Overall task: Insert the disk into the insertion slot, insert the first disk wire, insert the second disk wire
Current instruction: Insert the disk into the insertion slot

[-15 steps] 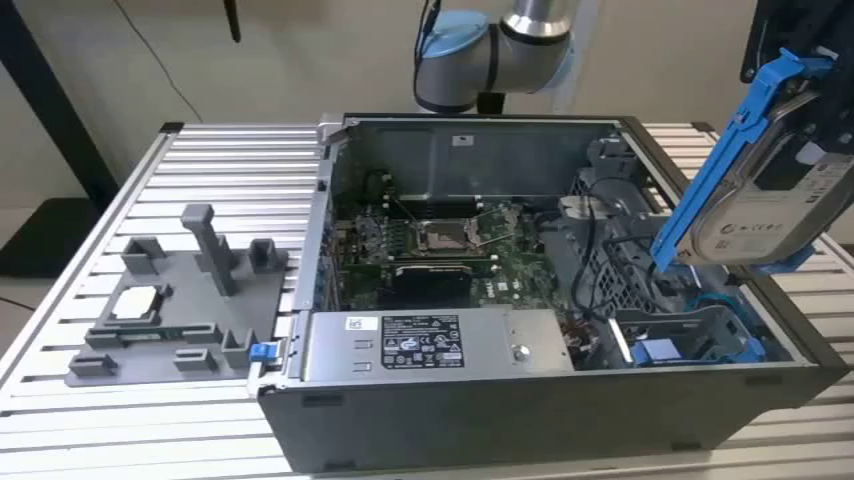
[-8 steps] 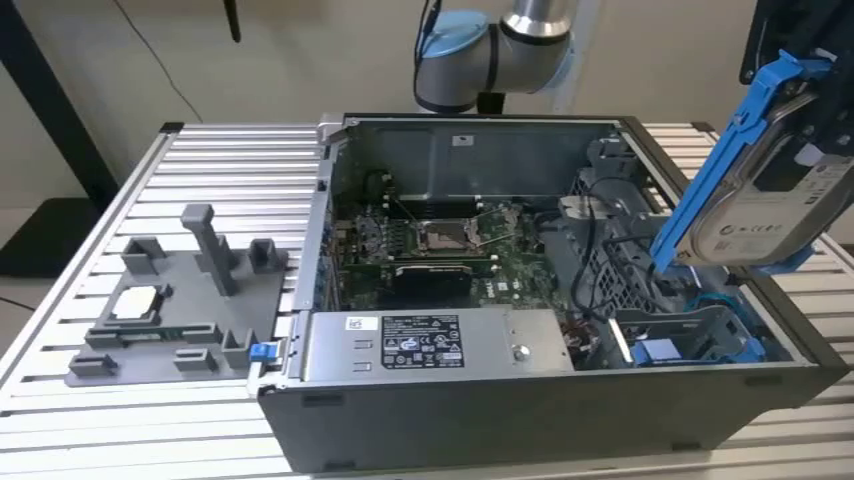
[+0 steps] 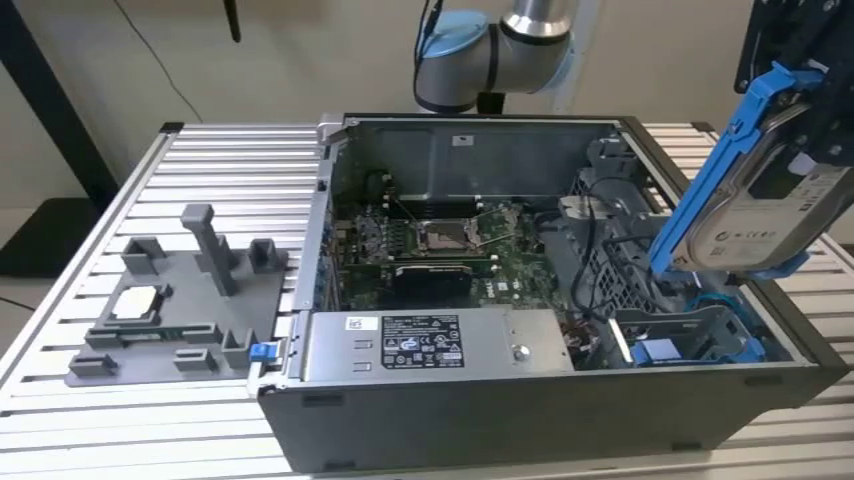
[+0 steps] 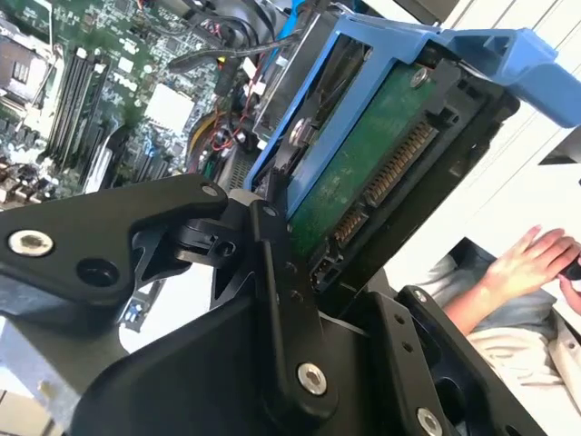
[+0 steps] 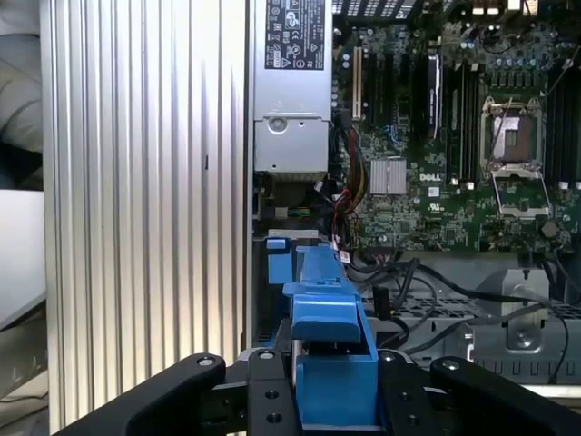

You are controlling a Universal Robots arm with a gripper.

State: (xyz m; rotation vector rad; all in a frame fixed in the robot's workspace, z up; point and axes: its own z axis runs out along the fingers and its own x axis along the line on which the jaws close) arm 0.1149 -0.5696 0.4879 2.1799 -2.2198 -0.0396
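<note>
Above the case's (image 3: 534, 410) near corner at the exterior view's right, your gripper (image 5: 334, 400) is clamped on the disk (image 3: 754, 215). Its long axis stands steeply tilted, with the lower end just over the insertion slot (image 3: 687, 335); I judge it not yet entered.

Silver-grey disk (image 3: 758, 205): white label, bright blue frame round its edges. It is up in the air on edge, top leaning toward 1 o'clock, at about 3 o'clock of the open case in the exterior view. Green circuit-board face and connector row show in the second wrist view. The gripper (image 5: 334, 386) is clamped across the frame.

The insertion slot (image 3: 694, 335): grey bay, blue rails, at the case's 4 o'clock corner. It sits at 6 o'clock of the disk, not touching it.
</note>
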